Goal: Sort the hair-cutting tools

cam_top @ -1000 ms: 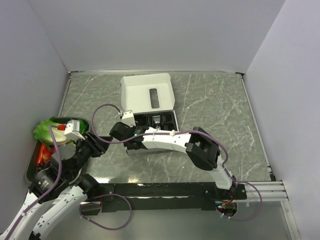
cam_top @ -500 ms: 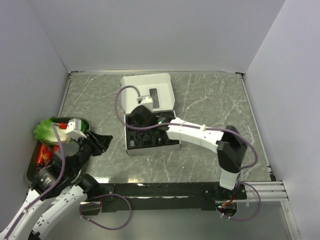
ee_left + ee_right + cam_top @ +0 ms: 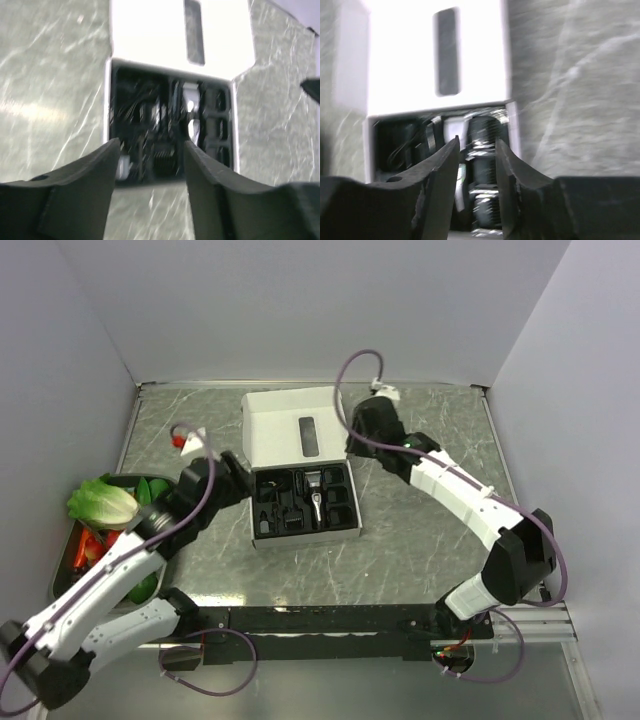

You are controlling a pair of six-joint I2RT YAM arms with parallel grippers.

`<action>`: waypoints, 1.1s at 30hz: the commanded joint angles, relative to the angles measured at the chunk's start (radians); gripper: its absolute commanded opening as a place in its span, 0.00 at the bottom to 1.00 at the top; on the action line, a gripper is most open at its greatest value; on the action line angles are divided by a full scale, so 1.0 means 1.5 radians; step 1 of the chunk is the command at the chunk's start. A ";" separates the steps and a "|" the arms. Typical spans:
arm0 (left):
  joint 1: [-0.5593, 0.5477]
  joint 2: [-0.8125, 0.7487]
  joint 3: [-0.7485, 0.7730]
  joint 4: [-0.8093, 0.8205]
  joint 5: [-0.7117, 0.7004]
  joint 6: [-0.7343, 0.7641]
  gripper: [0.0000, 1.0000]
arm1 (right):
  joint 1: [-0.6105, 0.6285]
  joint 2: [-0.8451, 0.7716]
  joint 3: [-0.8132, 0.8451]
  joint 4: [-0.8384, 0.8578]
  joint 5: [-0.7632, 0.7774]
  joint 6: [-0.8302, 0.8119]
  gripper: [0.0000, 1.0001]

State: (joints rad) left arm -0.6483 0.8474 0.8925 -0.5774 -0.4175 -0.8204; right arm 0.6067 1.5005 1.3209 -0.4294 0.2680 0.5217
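You are working over a grey marbled table (image 3: pixel 430 530) closed in by pale walls (image 3: pixel 300 310) on three sides. Your right arm (image 3: pixel 470 505) sweeps from the near right corner up and round to the far right of the white box (image 3: pixel 258 420). The right gripper (image 3: pixel 352 440) hangs at the right edge of the raised lid (image 3: pixel 285 425), its fingers parted and nothing between them. In its wrist view you look through the gap straight onto the box's contents. Your left arm (image 3: pixel 110 570) reaches in from the near left, and the left gripper (image 3: pixel 151 145) sits near the box's left side. Its fingers stand wider apart than the right's and are likewise empty. At the left edge of the table a metal tray (image 3: pixel 60 575) holds a head of lettuce (image 3: pixel 100 502) and some orange and green items too small to name. The box rests in the middle of the table with its lid folded back toward the far wall, and a dark slot shows in the lid. The open half is filled by a black insert (image 3: pixel 285 530). The clipper (image 3: pixel 315 498) lies lengthwise in the insert's middle compartment, its silver part catching the light. A comb attachment sits to the left of it. In the left compartment, thin black strands look like the cord (image 3: pixel 131 107), though that part is blurred.
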 commanded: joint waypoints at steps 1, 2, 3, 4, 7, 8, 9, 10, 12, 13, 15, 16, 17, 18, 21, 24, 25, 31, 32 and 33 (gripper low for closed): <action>0.061 0.093 0.070 0.113 0.032 0.035 0.61 | -0.076 -0.020 -0.030 0.026 -0.067 -0.004 0.47; 0.081 0.126 0.074 0.127 0.061 0.043 0.62 | -0.102 -0.017 -0.034 0.031 -0.074 -0.002 0.48; 0.122 0.141 0.077 0.139 0.084 0.047 0.62 | -0.112 -0.013 -0.038 0.034 -0.090 -0.001 0.48; 0.142 0.155 0.081 0.169 0.119 0.049 0.63 | -0.124 -0.008 -0.041 0.042 -0.099 -0.003 0.48; 0.230 0.220 0.098 0.210 0.193 0.050 0.63 | -0.169 0.021 -0.042 0.050 -0.125 -0.001 0.48; 0.251 0.235 0.104 0.216 0.203 0.047 0.61 | -0.178 0.028 -0.041 0.054 -0.133 -0.001 0.47; 0.285 0.249 0.120 0.221 0.211 0.045 0.60 | -0.200 0.038 -0.038 0.056 -0.148 -0.001 0.43; 0.301 0.263 0.127 0.229 0.218 0.044 0.56 | -0.209 0.046 -0.035 0.058 -0.157 -0.002 0.38; 0.339 0.309 0.146 0.241 0.236 0.045 0.48 | -0.233 0.076 -0.024 0.063 -0.170 -0.001 0.31; 0.351 0.328 0.155 0.242 0.242 0.042 0.47 | -0.239 0.088 -0.019 0.065 -0.175 -0.001 0.28; 0.387 0.385 0.170 0.255 0.284 0.035 0.31 | -0.248 0.122 0.000 0.066 -0.193 -0.003 0.19; 0.395 0.401 0.169 0.267 0.299 0.018 0.25 | -0.256 0.134 0.007 0.067 -0.199 -0.004 0.14; 0.401 0.433 0.166 0.303 0.312 0.011 0.17 | -0.260 0.155 0.017 0.070 -0.203 -0.005 0.08; 0.409 0.448 0.164 0.321 0.329 0.005 0.15 | -0.262 0.165 0.022 0.079 -0.210 -0.005 0.00; 0.412 0.529 0.194 0.356 0.356 -0.002 0.03 | -0.272 0.216 0.061 0.078 -0.239 -0.010 0.00; 0.415 0.637 0.259 0.347 0.404 0.002 0.01 | -0.276 0.279 0.111 0.069 -0.274 -0.017 0.00; 0.416 0.686 0.270 0.352 0.414 0.002 0.01 | -0.278 0.305 0.121 0.070 -0.278 -0.018 0.00; 0.423 0.858 0.346 0.401 0.513 -0.008 0.01 | -0.289 0.398 0.191 0.070 -0.321 -0.013 0.00; 0.424 0.873 0.352 0.412 0.528 -0.011 0.01 | -0.290 0.407 0.206 0.069 -0.327 -0.013 0.00; 0.425 0.884 0.353 0.426 0.539 -0.020 0.01 | -0.292 0.417 0.216 0.068 -0.346 -0.013 0.00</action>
State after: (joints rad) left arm -0.0200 2.1010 1.3685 -0.0410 0.2535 -0.8139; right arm 0.1886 2.0769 1.5631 -0.3450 -0.1730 0.5041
